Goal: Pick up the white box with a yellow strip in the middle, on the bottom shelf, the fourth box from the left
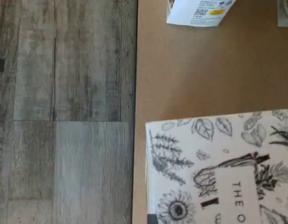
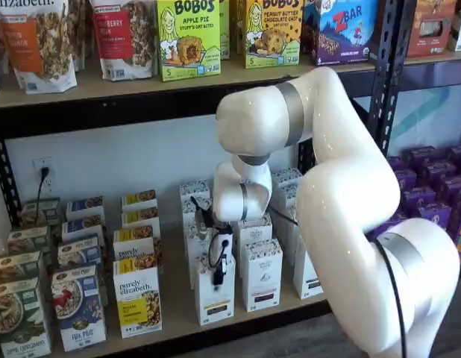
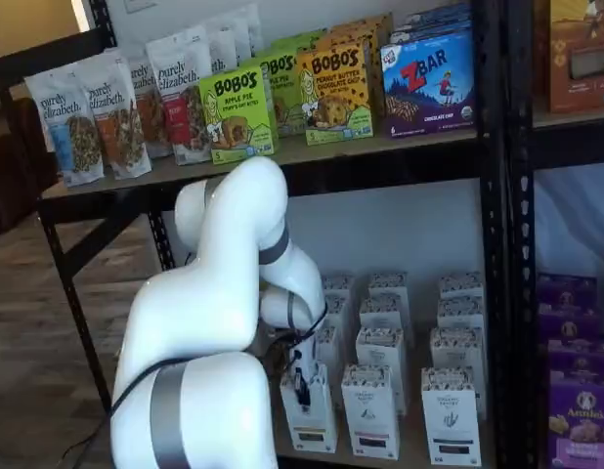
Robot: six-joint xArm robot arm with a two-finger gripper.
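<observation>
Gripper: the black fingers [image 2: 219, 270] hang from the white arm and are clamped down over the top of the tall narrow white carton with a thin yellow strip [image 2: 215, 298]; also seen in a shelf view [image 3: 300, 383].
White carton: upright at the front edge of the light tan wooden bottom shelf [image 2: 178, 319], just beside a like white carton [image 2: 261, 274].
Wrist view: tan board [image 1: 204, 74], grey plank floor [image 1: 65, 116], a botanical-print box top [image 1: 218, 172].

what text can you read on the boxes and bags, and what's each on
"BOBO'S APPLE PIE": green box
"BOBO'S PEANUT BUTTER CHOCOLATE CHIP": yellow box
"ZBAR": blue box
"purely elizabeth": granola bags, yellow-panel box
"THE O": botanical box
White box labels: too small
</observation>
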